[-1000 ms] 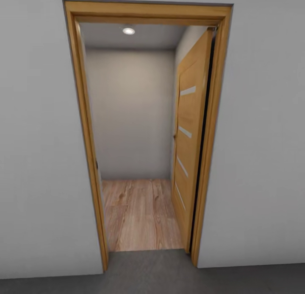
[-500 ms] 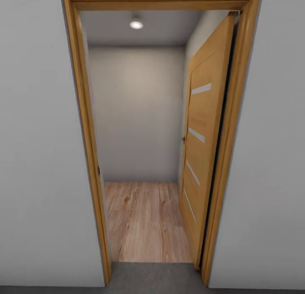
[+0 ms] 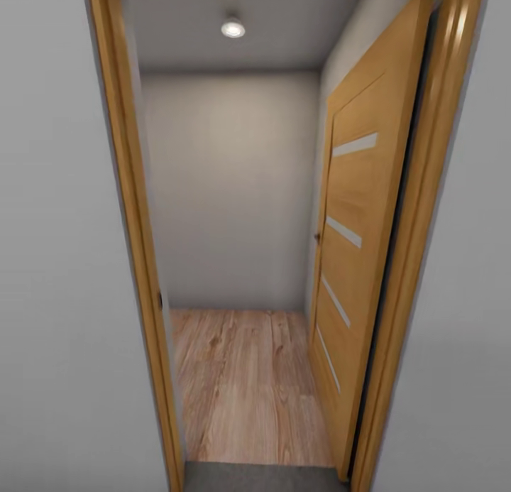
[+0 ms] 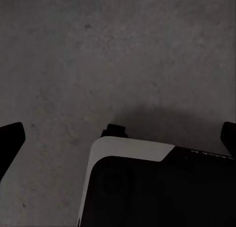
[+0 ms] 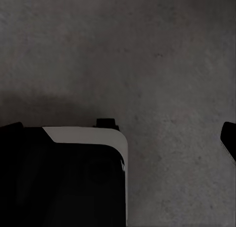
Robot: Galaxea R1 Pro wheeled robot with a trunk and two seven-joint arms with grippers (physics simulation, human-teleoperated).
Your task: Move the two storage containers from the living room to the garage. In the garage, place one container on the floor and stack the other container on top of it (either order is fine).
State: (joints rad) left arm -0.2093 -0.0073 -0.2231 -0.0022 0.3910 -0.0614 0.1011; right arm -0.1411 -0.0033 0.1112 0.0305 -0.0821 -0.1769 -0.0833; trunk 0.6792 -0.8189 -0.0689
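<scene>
Near, at 6 o'clock: strip of dark concrete floor. Wrist views show that floor close up, plus the robot's base. Left gripper and right gripper: fingers spread wide, pinching nothing. Ahead at 12: door frame, open door at 2 o'clock, wood-plank floor, back wall, ceiling light.

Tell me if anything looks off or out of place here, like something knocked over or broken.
Nothing stands out. The wooden door stands swung open against the right side of its frame, the wood-plank floor beyond shows no spill or debris, and the ceiling light is lit. Both wrist views look down on plain grey concrete.
</scene>
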